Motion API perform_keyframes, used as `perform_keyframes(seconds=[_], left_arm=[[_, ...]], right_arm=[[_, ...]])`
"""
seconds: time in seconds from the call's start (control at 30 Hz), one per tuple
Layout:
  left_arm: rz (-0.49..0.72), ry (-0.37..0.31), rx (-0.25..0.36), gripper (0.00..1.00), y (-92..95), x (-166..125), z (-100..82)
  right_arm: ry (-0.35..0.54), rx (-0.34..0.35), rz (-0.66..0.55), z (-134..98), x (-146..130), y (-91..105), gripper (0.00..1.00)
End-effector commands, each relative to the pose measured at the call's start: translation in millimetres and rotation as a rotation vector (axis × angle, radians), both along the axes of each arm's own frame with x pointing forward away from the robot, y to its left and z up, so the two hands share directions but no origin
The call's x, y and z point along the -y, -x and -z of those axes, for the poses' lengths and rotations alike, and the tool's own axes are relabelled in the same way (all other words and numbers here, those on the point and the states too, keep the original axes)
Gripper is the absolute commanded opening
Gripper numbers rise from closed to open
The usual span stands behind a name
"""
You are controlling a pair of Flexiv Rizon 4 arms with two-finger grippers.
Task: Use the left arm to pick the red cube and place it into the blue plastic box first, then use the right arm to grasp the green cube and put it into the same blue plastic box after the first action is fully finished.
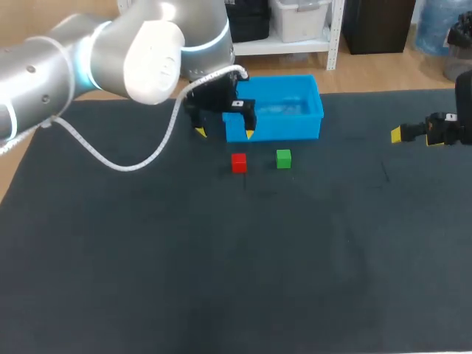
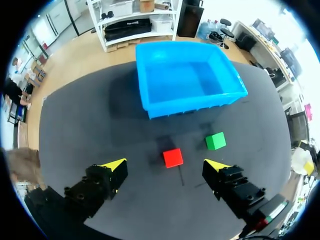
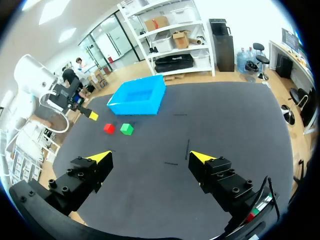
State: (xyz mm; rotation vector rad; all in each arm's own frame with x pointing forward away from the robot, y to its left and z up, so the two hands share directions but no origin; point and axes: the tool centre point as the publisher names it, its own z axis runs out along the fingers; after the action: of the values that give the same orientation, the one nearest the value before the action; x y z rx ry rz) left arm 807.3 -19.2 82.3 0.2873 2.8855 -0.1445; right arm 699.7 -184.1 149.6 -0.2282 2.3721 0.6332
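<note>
Tabletop (image 1: pixel 147 280): dark charcoal mat, matt, looks like fine cloth or felt w/ faint scuffs, no shine. Blue box (image 1: pixel 310 122): smooth moulded plastic, semi-gloss, pale sheen on inner floor. Red cube (image 1: pixel 239 163) & green cube (image 1: pixel 284 158): smooth flat faces, even colour, little gloss; material can't be told. Left arm (image 1: pixel 88 59): smooth shell, silvery-grey sections w/ satin sheen, 1 white glossy plastic-looking cap. Its cable (image 1: pixel 125 164): white, ribbed or braided sleeve. Left fingers (image 2: pixel 102 182) & right fingers (image 3: pixel 220 175): black, hard, matt, w/ small screw heads; the 2 tips on each pair yellow, matt.
</note>
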Motion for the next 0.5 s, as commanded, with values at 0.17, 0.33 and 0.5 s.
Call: perform_keyframes(seconds=[0.17,0.33,0.5], left_arm=[[0.001,-0.003,-0.007,1.00,5.6,5,5.9],[0.018,-0.008,-0.017,1.00,15.1,9,9.8],[0.016,-0.016,-0.027,1.00,21.2,12,14.4]], right_arm=[[-0.001,0.000,-0.002,0,1,-0.2,1.00],[-0.001,0.000,-0.002,0,1,-0.2,1.00],[-0.001,0.000,-0.002,0,1,-0.2,1.00]])
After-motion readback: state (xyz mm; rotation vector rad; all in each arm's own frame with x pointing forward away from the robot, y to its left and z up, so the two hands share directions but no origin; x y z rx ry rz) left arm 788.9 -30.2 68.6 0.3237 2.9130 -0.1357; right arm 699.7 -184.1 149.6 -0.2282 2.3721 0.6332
